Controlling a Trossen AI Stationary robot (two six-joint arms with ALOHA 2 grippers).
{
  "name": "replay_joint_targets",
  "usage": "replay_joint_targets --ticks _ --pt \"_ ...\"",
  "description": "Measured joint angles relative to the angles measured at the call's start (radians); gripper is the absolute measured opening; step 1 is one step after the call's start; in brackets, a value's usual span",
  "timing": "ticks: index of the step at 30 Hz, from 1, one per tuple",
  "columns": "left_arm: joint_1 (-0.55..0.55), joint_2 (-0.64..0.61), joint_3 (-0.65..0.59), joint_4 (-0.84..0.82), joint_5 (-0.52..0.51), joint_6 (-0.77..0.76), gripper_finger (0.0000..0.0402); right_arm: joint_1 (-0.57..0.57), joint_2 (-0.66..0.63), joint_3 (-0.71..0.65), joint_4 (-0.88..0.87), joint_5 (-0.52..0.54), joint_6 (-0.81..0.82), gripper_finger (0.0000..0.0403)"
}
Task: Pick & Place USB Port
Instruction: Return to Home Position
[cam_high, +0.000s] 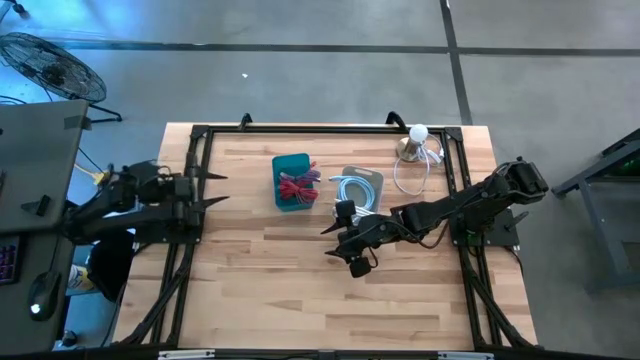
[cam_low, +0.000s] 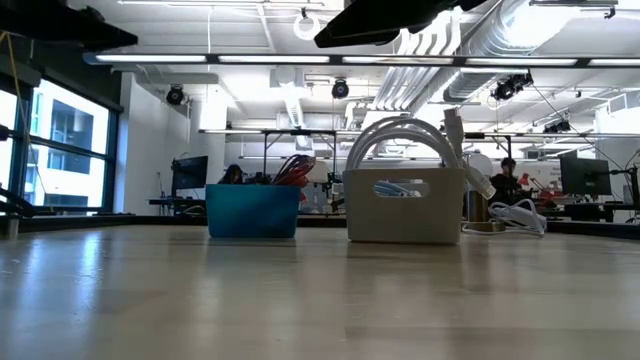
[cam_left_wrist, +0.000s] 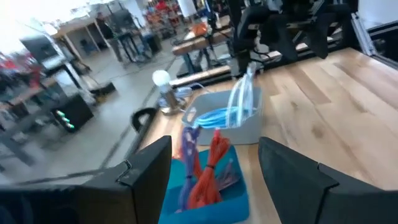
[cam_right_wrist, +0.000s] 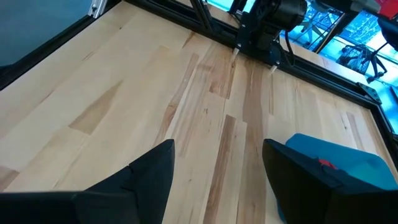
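A blue bin (cam_high: 292, 182) with a bundle of red cables (cam_high: 297, 186) stands at the table's far middle. Next to it on the right stands a grey bin (cam_high: 360, 188) with coiled white and light-blue cables (cam_high: 352, 190). Both bins rest on their bottoms, as the low view shows for the blue bin (cam_low: 252, 212) and the grey bin (cam_low: 405, 208). My right gripper (cam_high: 330, 242) hovers open and empty over bare table, just nearer than the bins. My left gripper (cam_high: 214, 189) is open and empty at the table's left edge, pointing toward the blue bin (cam_left_wrist: 205, 186).
A white ball on a round brass base (cam_high: 415, 140) with a loose white cable (cam_high: 412, 175) lies at the far right. A black frame (cam_high: 200, 135) runs around the table. The wooden top (cam_high: 280, 290) nearer than the bins is bare.
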Motion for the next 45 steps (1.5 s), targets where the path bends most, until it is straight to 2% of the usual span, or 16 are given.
replay_joint_targets --ticks 2,6,23,35,45 --pt "0.000 0.008 -0.022 0.028 0.012 -0.019 0.0235 0.000 0.000 0.000 0.000 -0.001 0.000 0.0236" --pt "0.000 0.039 -0.087 0.144 0.101 -0.020 0.0235 0.000 0.000 0.000 -0.002 -0.004 0.007 0.0236" --pt "0.000 0.037 -0.333 0.426 0.164 0.121 0.0235 0.000 0.000 -0.008 -0.020 -0.046 0.046 0.0236" --pt "0.000 0.033 -0.422 0.482 0.191 0.242 0.0235 0.000 0.000 -0.008 -0.014 -0.050 0.045 0.0236" --pt "0.000 0.045 -0.445 0.534 0.219 0.270 0.0235 0.000 0.000 -0.008 -0.014 -0.055 0.049 0.0236"
